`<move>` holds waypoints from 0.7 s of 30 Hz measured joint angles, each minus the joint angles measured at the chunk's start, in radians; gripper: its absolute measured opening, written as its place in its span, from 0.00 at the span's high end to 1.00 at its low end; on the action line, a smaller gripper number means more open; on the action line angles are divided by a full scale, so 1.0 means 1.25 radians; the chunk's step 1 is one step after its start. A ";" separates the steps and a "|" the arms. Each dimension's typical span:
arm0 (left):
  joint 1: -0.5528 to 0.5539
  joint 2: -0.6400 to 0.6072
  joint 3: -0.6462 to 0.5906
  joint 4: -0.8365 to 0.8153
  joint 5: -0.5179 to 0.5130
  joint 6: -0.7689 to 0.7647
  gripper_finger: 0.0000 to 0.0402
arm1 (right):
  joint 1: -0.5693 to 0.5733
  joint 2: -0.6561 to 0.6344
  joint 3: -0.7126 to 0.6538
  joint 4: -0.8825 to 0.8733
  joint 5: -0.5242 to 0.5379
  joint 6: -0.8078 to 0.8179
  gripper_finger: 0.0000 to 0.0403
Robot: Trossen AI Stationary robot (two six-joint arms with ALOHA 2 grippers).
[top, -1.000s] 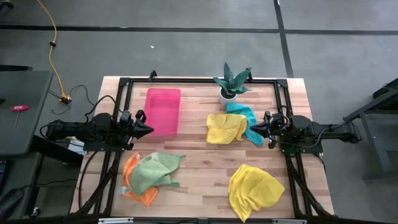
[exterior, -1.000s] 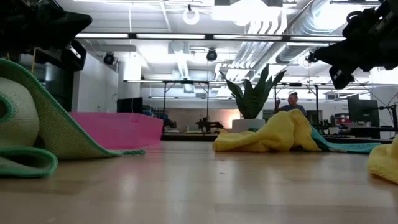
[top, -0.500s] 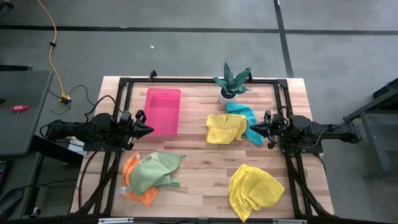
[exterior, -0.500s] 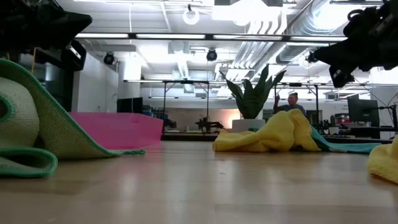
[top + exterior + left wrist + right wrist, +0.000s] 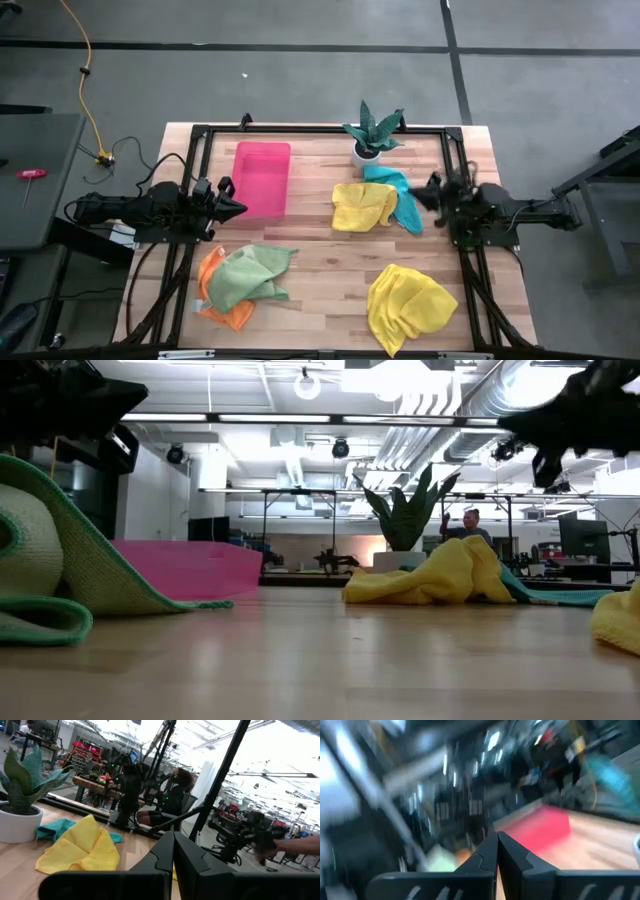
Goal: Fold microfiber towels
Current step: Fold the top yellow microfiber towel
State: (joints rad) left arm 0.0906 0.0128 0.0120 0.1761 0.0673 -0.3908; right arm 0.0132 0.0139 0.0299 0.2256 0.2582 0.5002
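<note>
Both arms' fingers (image 5: 497, 851) clenched, gripping nothing — pink tray (image 5: 262, 178) bare — towels (image 5: 363, 205) outside.

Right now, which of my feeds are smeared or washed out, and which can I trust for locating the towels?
Right wrist view: heavy motion smear, only the pink tray readable. Low view: right gripper streaked, ceiling lights glaring, the near light green towel looming large at the lens. Left wrist view: towels sharp, background overexposed. High view: evenly lit and crisp except slight blur at the right gripper; trust it.
</note>
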 joint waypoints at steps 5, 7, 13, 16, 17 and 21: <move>0.000 0.000 0.000 0.005 0.000 -0.039 1.00 | 0.000 -0.001 0.001 0.172 0.204 0.135 1.00; 0.000 0.000 0.000 0.007 -0.002 -0.054 1.00 | 0.000 0.000 0.001 0.216 0.233 0.134 1.00; 0.000 0.000 0.000 0.032 -0.046 -0.056 1.00 | 0.000 0.012 0.003 0.360 0.141 0.096 1.00; 0.000 0.000 0.000 0.072 -0.085 -0.056 1.00 | 0.000 0.044 0.031 0.362 0.122 0.062 1.00; 0.000 0.000 0.000 0.087 -0.105 -0.059 1.00 | 0.000 0.061 0.043 0.362 0.122 0.057 1.00; 0.000 0.000 0.000 0.161 -0.213 -0.125 1.00 | 0.000 0.154 0.099 0.361 0.109 0.023 1.00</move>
State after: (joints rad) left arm 0.0907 0.0128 0.0120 0.3769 -0.1983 -0.5473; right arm 0.0132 0.2062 0.1535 0.6773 0.3950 0.5291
